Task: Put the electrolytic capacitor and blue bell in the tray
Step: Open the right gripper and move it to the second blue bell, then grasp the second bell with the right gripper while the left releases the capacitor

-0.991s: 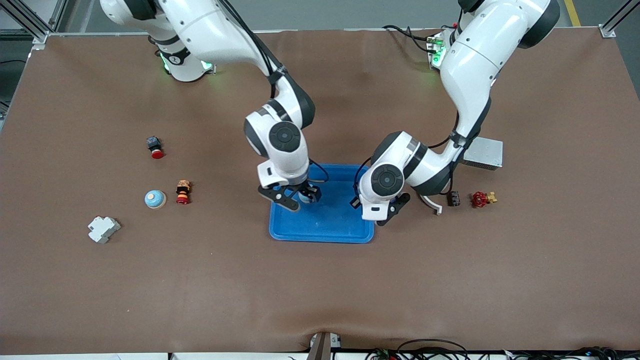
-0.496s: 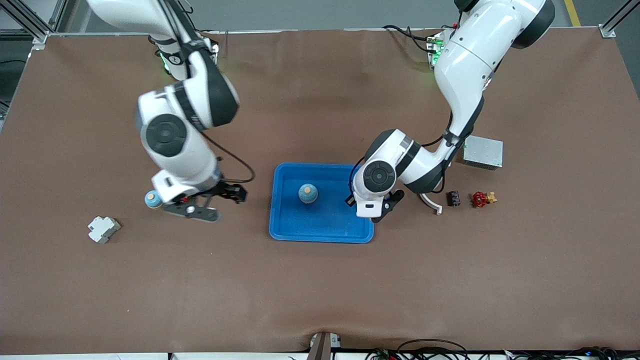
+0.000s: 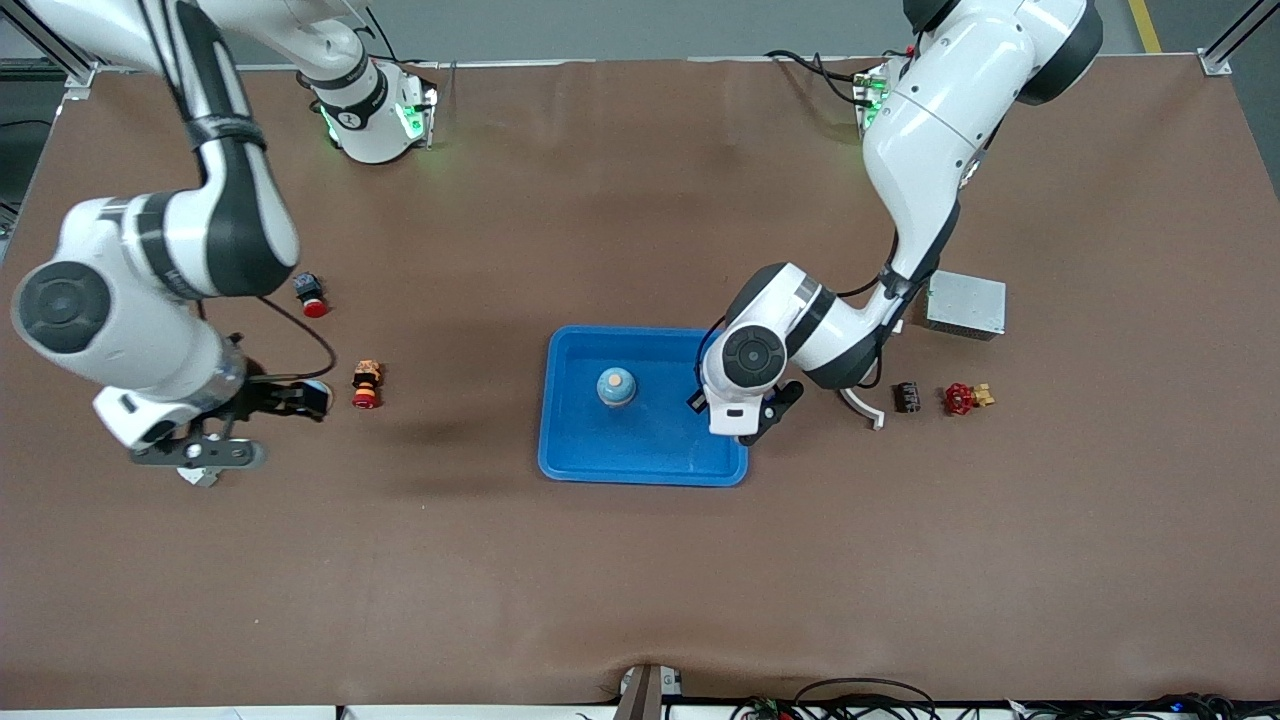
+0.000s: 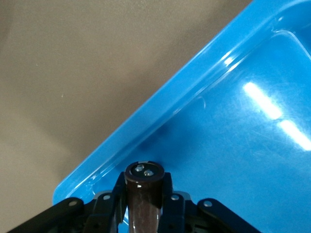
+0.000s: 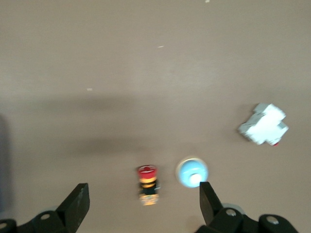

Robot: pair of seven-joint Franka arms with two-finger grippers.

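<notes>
Tray [image 3: 590, 462] sits mid-worktop, the biggest thing out, and one blue bell [image 3: 617, 386] stands upright in it, so I judge that half of the job done. From here I read the worktop [image 3: 640, 580] as brown and wide, with the spare parts scattered toward either end.

My left gripper [image 3: 748, 425] hangs over the tray's rim at the left arm's end; the left wrist view shows it pinching the capacitor [image 4: 144, 194], a dark cylinder with its two terminals facing the camera, just inside the blue corner [image 4: 97, 174]. I judge it is held there so that a release drops it inside the rim.

My right gripper [image 3: 240, 425] is over the worktop toward the right arm's end, fingers spread and empty, moving fast away from the tray. In its wrist view a second blue dome [image 5: 191, 172], a red-topped button [image 5: 147, 184] and a white block [image 5: 263, 125] lie on the worktop below.

Near the left arm's end sit a grey box [image 3: 965, 305], a red valve [image 3: 962, 399] and a small dark part [image 3: 907, 396].
</notes>
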